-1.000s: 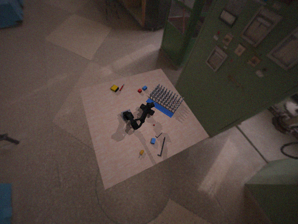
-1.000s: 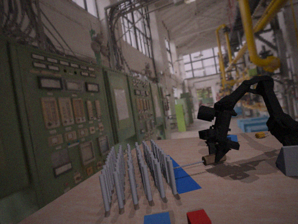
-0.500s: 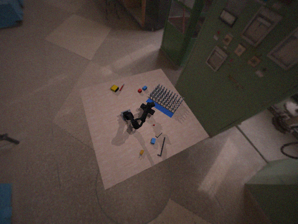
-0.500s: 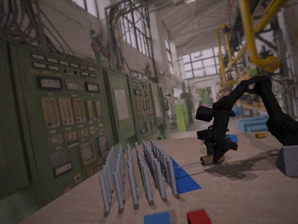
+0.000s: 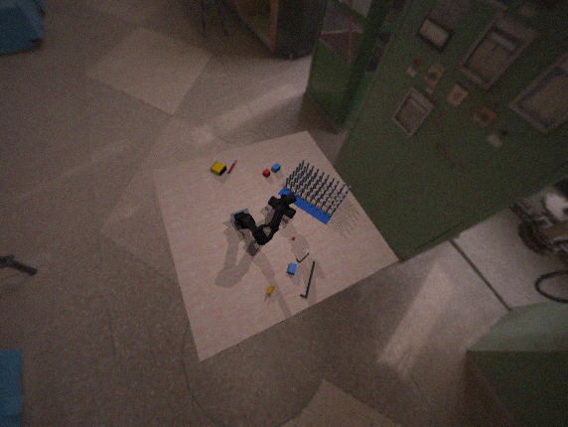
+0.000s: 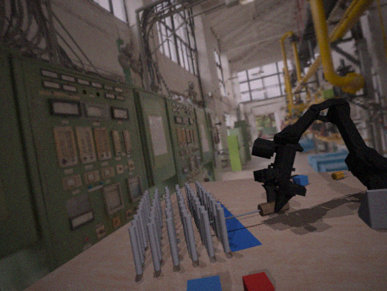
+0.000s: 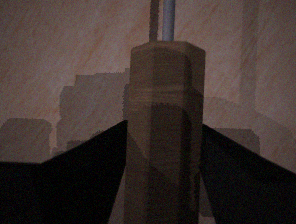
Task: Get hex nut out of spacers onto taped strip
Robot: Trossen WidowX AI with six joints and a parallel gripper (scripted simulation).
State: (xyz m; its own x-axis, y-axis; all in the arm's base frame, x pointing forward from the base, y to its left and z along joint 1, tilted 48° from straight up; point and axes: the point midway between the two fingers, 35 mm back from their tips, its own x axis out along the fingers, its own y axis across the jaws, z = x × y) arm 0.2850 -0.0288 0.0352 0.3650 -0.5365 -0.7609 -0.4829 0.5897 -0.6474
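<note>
The claw (image 5: pixel 289 198) (image 6: pixel 275 206) (image 7: pixel 162 129) is squeezing the wooden handle (image 6: pixel 267 208) (image 7: pixel 165 100) of a tool, one finger pressing on each side. It is hanging low on the arm's side of the blue strip (image 5: pixel 313 211) (image 6: pixel 238 233). A thin metal rod (image 6: pixel 241 214) (image 7: pixel 169 20) is sticking out of the handle, going over the blue strip and reaching in among the metal posts (image 6: pixel 172 240). The posts are standing up in rows, just past the strip from the arm (image 5: pixel 263 235) (image 6: pixel 348 132). The rod's tip is hiding among them. The nut is too small or hidden to make out, so I cannot tell where it is lying.

Near one end of the strip, a red block (image 5: pixel 266 173) (image 6: pixel 258 281) and a blue block (image 5: pixel 276 168) (image 6: pixel 203 283) are sitting side by side. Farther from that end, a yellow block (image 5: pixel 218 168) is resting beside a red stick (image 5: pixel 232 167). Well away from the strip's other end, a long black hook (image 5: pixel 310 280) is lying near a small bent stick (image 5: pixel 302 258).
</note>
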